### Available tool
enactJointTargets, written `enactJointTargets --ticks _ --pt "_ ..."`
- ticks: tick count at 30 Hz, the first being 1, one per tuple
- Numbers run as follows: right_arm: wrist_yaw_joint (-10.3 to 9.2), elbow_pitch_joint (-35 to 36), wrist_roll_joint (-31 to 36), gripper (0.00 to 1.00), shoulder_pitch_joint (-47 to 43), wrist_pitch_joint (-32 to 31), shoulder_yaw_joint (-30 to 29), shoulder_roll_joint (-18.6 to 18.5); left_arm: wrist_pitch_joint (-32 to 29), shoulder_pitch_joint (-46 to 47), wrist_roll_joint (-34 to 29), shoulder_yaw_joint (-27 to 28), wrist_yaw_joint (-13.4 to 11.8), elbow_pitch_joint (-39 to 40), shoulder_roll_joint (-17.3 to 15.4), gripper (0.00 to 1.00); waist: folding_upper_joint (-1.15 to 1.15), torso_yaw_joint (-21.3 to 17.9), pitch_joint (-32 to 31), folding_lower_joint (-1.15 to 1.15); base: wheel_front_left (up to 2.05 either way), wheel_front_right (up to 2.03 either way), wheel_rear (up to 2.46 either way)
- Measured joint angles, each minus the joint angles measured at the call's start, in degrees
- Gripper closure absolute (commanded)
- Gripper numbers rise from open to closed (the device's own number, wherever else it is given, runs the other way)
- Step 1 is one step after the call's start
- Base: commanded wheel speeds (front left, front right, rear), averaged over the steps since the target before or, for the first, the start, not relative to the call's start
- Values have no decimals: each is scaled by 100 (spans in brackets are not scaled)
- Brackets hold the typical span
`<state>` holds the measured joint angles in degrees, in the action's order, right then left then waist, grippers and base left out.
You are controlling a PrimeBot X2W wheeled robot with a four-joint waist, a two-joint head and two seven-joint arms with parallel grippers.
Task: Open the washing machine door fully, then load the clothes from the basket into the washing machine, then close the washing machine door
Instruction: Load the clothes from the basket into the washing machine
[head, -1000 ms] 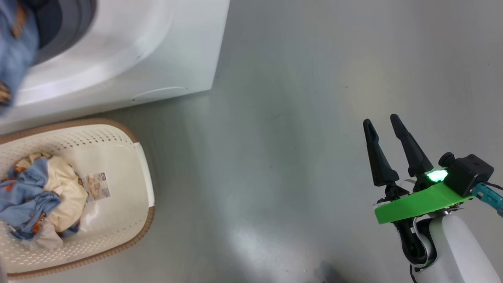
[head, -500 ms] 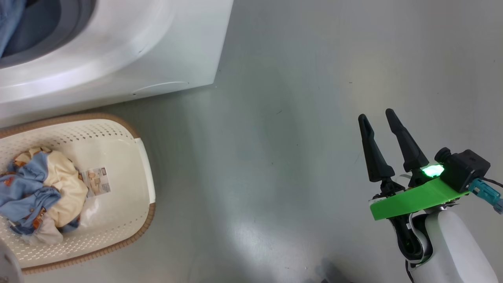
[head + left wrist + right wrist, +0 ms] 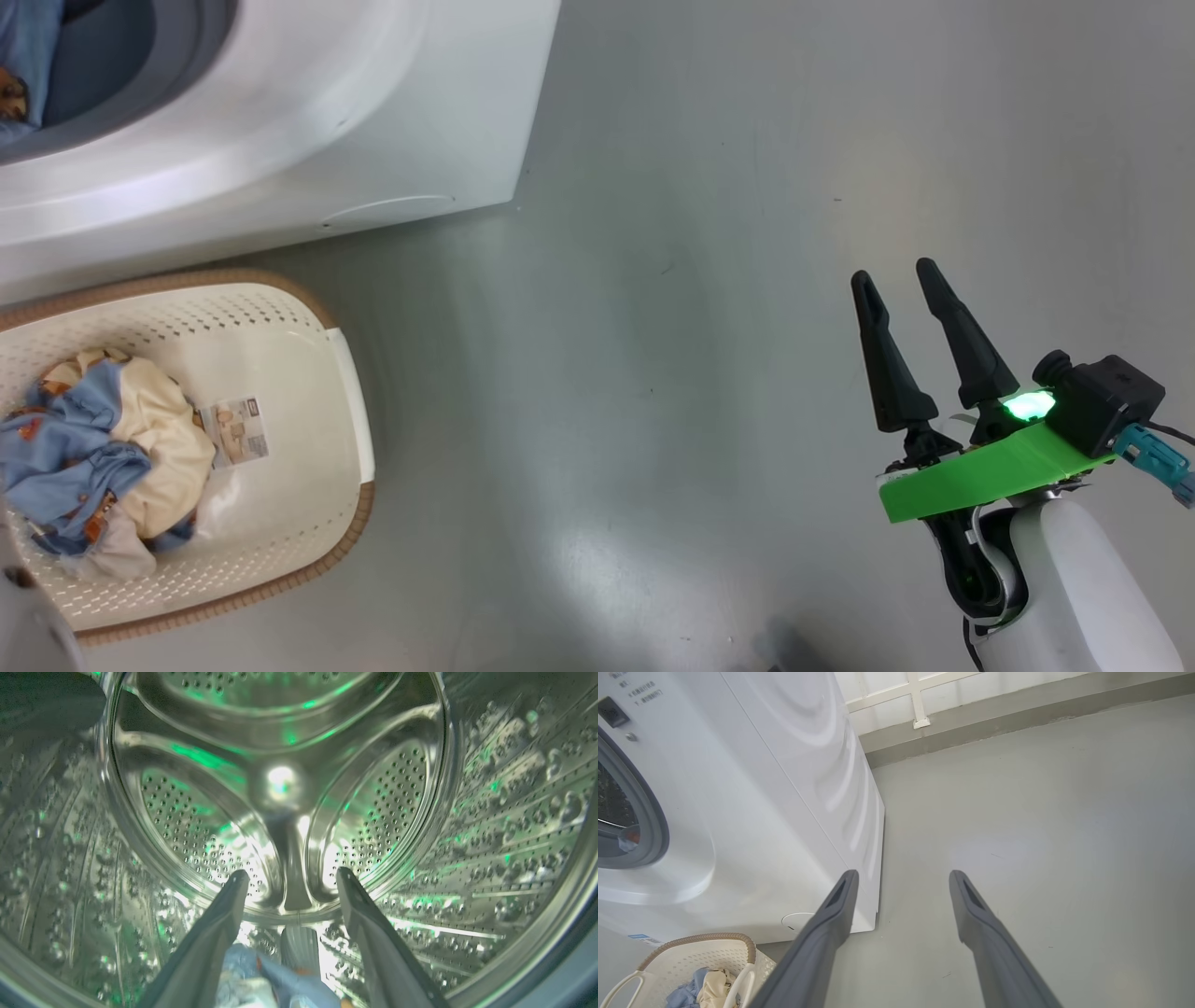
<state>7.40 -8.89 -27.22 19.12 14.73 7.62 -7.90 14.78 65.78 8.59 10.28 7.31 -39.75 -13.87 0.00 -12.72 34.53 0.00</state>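
The white washing machine (image 3: 373, 121) stands at the upper left, its grey-ringed opening at the corner, and its door is out of view. My left gripper (image 3: 292, 873) is open inside the perforated steel drum (image 3: 280, 779). A light blue garment (image 3: 280, 984) lies low between the bases of its fingers, and a blue garment (image 3: 28, 47) shows at the opening in the head view. The cream basket (image 3: 350, 523) sits on the floor before the machine, holding blue and cream-beige clothes (image 3: 93, 467). My right gripper (image 3: 892, 273) hangs open over bare floor, far right of the basket.
Grey floor (image 3: 653, 373) stretches between the machine and my right arm. A wall with a white frame (image 3: 920, 700) runs behind the machine (image 3: 761, 812). The round service cap (image 3: 796, 919) sits low on the machine's front, just above the basket (image 3: 691, 952).
The blue garment that hung over the opening's edge has gone deeper into the drum. The head camera shifted slightly, and my right gripper rose a little in its view.
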Motion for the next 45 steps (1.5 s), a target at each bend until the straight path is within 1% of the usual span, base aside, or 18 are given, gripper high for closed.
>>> enactJointTargets --ticks 8,17,29,35,41,45 --pt "0 -1 0 0 -2 0 -18 -14 0 -488 67 79 0 -109 223 0 0 79 -78 0 0 0 0" --pt "0 3 38 0 -6 0 -111 -113 -1 -1298 2 233 0 231 506 0 0 235 -171 0 0 0 0" --pt "0 54 41 0 -35 0 -232 -191 -1 -2608 -36 141 0 1169 743 0 0 465 -304 0 0 0 0" --pt "0 70 42 0 -107 0 -259 -248 -1 -3328 98 146 0 1668 907 0 0 563 -359 0 0 0 0" --pt "0 73 42 0 -169 0 -259 -277 -2 -4040 109 274 0 2253 956 0 0 592 -384 0 0 0 0" --pt "0 73 42 0 -168 0 -254 -283 -1 -4457 67 318 0 2632 1043 0 0 570 -394 0 0 0 0"
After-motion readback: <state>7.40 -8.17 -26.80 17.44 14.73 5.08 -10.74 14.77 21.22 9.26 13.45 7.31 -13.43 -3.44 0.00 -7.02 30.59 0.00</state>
